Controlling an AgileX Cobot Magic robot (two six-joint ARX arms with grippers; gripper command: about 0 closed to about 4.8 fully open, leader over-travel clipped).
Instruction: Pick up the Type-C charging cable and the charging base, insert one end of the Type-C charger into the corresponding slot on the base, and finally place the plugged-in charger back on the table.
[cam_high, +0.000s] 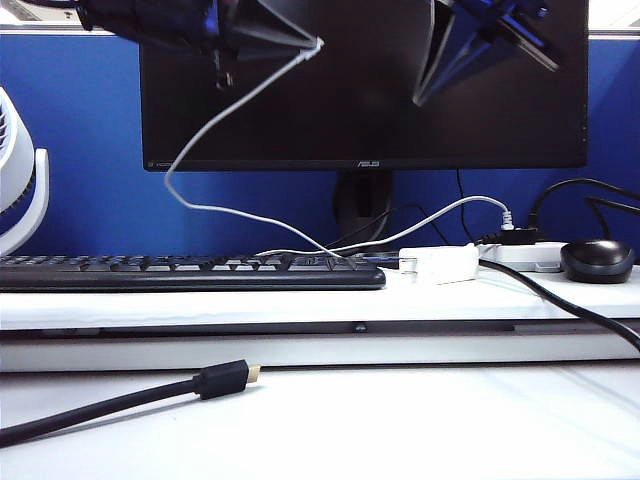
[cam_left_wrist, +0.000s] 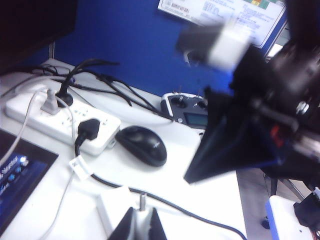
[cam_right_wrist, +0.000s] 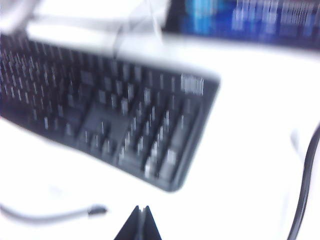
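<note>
White table (cam_high: 420, 420) under black cable (cam_high: 110, 403).

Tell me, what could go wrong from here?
The left gripper pinches the Type-C charging cable only at its tip; it might slip, or its slack snag on the keyboard. The right gripper, shut overhead, may nudge the charging base against the power strip.

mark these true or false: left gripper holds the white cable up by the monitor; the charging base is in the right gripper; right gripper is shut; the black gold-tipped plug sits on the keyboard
1. The left gripper holds the Type-C charging cable up in front of the monitor: true.
2. The charging base is in the right gripper: false, it lies on the ledge beside the keyboard.
3. The right gripper is shut: true, and empty.
4. The black gold-tipped plug sits on the keyboard: false, it lies on the lower table.
</note>
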